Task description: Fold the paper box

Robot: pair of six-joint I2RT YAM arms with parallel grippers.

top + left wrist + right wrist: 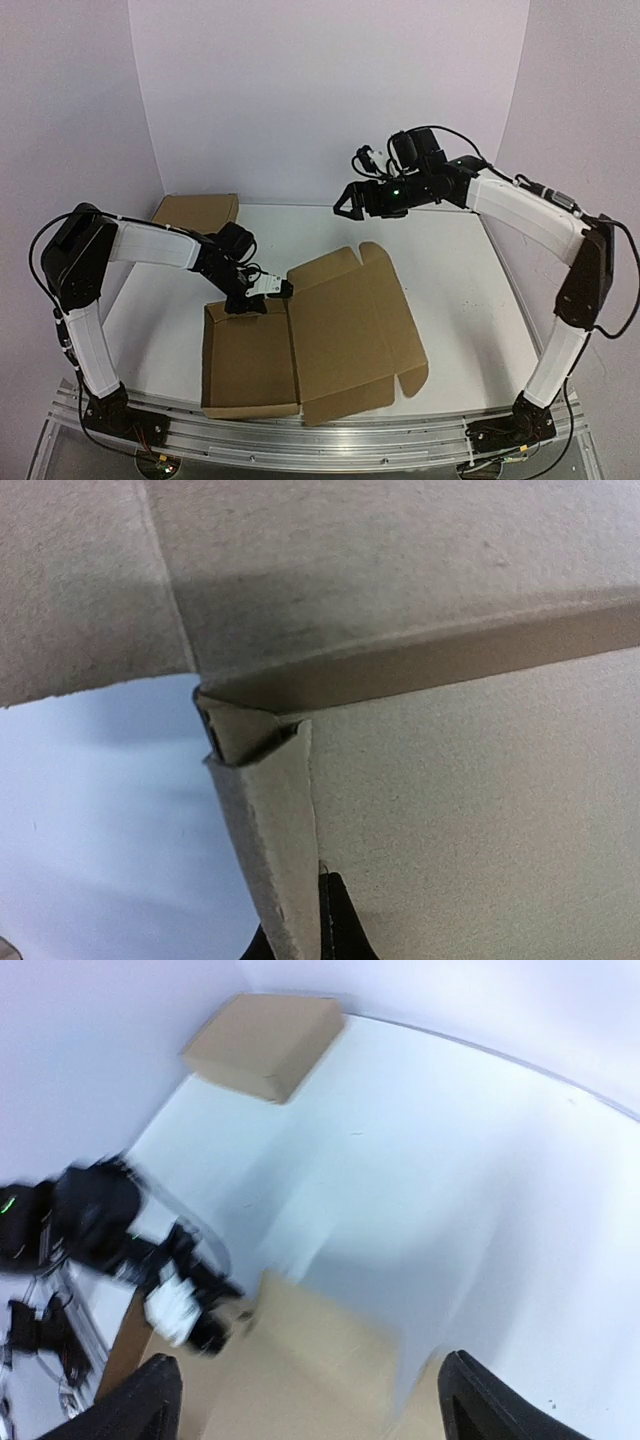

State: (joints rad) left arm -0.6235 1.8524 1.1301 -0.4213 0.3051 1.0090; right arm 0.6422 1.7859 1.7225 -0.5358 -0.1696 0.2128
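Top external: left tool (272,290) clenched on a raised wall of the paper box (340,340), at its 11 o'clock side; right tool (347,205), released, hovers at 12 o'clock above the counter (450,260).

Brown cardboard paper box (345,335), half folded, shallow tray at left, lid panel with flaps lying open at right

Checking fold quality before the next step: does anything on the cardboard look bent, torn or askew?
One spot: at the paper box corner that the left gripper pinches, a small tab sits buckled in the seam instead of lying flat. No tear shows.
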